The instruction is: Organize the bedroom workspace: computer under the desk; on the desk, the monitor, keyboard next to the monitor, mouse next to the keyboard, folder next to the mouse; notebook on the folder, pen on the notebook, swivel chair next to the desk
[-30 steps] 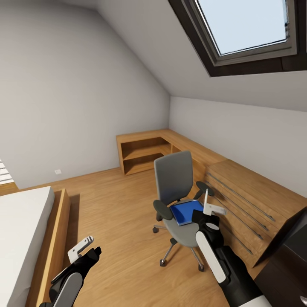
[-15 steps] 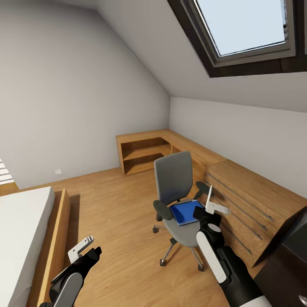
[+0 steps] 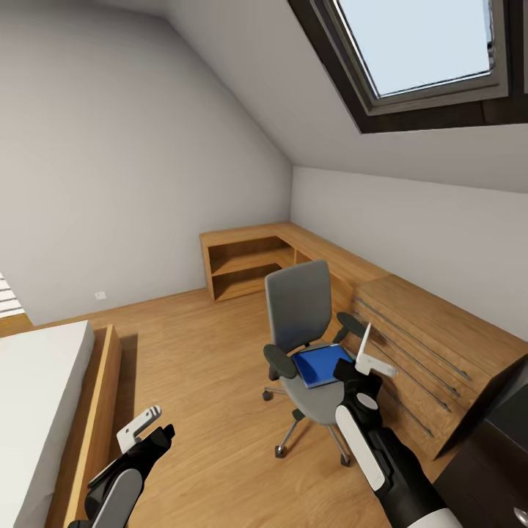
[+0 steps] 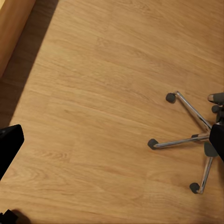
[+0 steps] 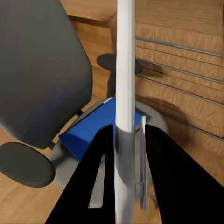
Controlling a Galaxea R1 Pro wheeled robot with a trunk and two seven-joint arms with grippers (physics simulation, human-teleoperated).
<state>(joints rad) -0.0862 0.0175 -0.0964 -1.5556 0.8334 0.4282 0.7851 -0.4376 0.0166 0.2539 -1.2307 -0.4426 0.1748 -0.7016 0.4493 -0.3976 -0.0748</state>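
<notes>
Roughly centre frame in the head view, the swivel chair (image 3: pixel 299 331) stands on the wooden floor (image 3: pixel 198 367), its back toward the far corner, close beside the light wooden chest (image 3: pixel 425 345) with long bar handles at right. The folder (image 3: pixel 320 364) lies flat on the seat, bright blue, not yet lifted. The right pincer (image 3: pixel 370 353) hovers at the lower right of centre, just above the near edge of the folder; its black fingers are closed on a white pen-like stick, so clenched. In the right wrist view the folder (image 5: pixel 95 128) sits just beyond the fingertips, the white stick (image 5: pixel 125 70) crossing the middle of the frame. The left pincer (image 3: pixel 143 431) hangs low at lower left over bare floor, near the bed (image 3: pixel 37 411); whether it is released or clenched cannot be told. The left wrist view looks down on floorboards and the chair's chrome base (image 4: pixel 196 135) with its casters at the right edge. A dark corner of the bench (image 3: pixel 499 433) intrudes at the lower right edge of the head view. Judgement on progress: early. The folder is not yet moved, but the white stick is grasped. Placing the folder, stacking notebook and pen, and bringing the chair to the bench all appear to remain; the standing of the other items cannot be judged.
</notes>
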